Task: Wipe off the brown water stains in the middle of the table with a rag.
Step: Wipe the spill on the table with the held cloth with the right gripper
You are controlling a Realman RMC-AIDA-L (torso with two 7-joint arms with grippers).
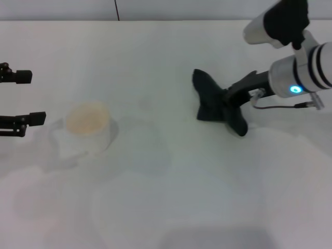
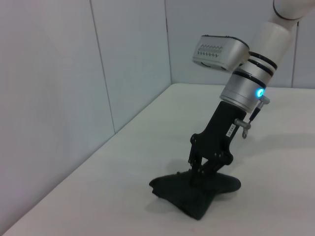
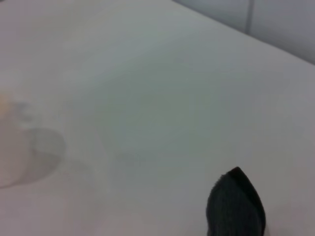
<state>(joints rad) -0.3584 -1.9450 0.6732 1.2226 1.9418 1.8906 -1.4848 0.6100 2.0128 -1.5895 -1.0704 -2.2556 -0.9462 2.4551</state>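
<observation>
1. Right of centre in the head view, the right gripper clenches the rag, pressing it onto the table for wiping.
2. No brown stain shows mid-table.
3. The left gripper waits released at the left edge.

black-grey rag, white table, orange-tinted whitish cup

Robot test lab, plain white table, bare grey panel walls

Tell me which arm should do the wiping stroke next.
The right. Its gripper is already down on the dark crumpled cloth rag on the white table; the left gripper sits open at the table's edge, holding nothing.
</observation>
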